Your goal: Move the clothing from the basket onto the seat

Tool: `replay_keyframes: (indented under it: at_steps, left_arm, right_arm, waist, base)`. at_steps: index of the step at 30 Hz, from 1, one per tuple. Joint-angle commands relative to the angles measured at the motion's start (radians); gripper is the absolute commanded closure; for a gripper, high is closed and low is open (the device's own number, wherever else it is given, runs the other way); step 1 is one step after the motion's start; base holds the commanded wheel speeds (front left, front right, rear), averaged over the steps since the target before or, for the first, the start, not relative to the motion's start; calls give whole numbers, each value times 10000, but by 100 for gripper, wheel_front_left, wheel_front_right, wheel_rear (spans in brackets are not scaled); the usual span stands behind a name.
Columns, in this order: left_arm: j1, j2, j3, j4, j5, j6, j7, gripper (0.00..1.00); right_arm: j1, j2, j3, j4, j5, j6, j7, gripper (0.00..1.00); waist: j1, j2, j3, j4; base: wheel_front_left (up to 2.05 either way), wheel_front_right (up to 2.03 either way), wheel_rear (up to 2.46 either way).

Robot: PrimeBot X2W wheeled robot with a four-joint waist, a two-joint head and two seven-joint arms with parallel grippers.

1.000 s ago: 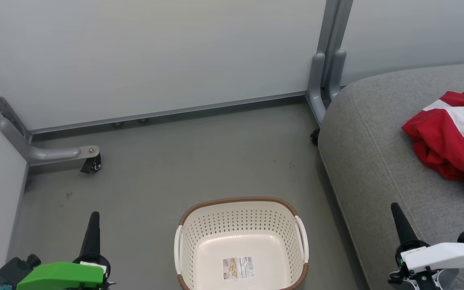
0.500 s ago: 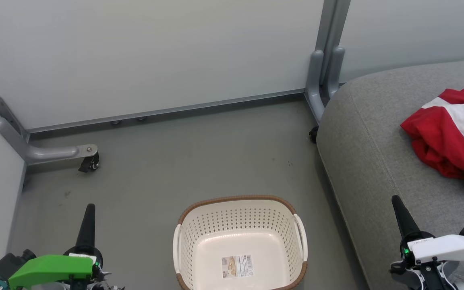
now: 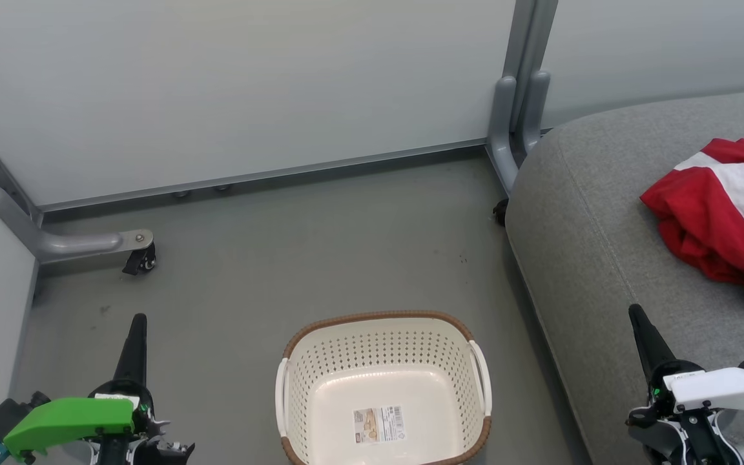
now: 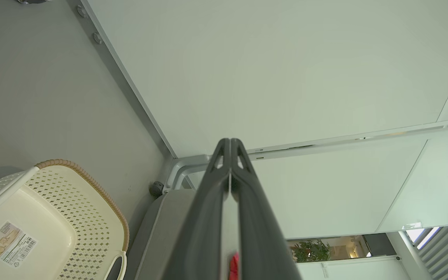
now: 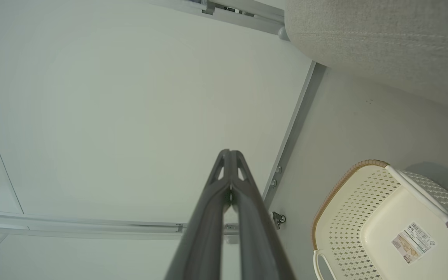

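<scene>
Red clothing (image 3: 724, 219) lies bunched on the grey seat (image 3: 591, 258), ahead and right of my right gripper (image 3: 637, 313). I record that gripper and my left gripper (image 3: 137, 323) with fingers pressed together, gripping nothing; the basket (image 3: 382, 320) stands on the floor (image 3: 320, 245) between them, its bottom label (image 3: 378, 424) in plain sight.

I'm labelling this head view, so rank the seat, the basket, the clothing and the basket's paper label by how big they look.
Largest to smallest:
1. seat
2. basket
3. clothing
4. paper label
The frame edge cuts off the seat, basket and clothing, so this order holds only for their visible parts.
</scene>
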Motion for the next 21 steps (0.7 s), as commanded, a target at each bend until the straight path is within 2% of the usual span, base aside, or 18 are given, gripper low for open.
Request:
replay_keyframes:
  at_steps: [1,21]
  left_arm:
    - [-221,10,76,-3,-192,-28,42,100]
    - [-583,-61,373,162,-1517,-34,447,100]
  right_arm:
    - [-211,-38,-60,12,212,-2,65,100]
    - [-551,-6,-232,196,1603,-3,461,100]
  waist:
    - [0,29,7,-6]
    - [0,35,107,-85]
  base:
    - [0,0,0]
    - [0,0,0]
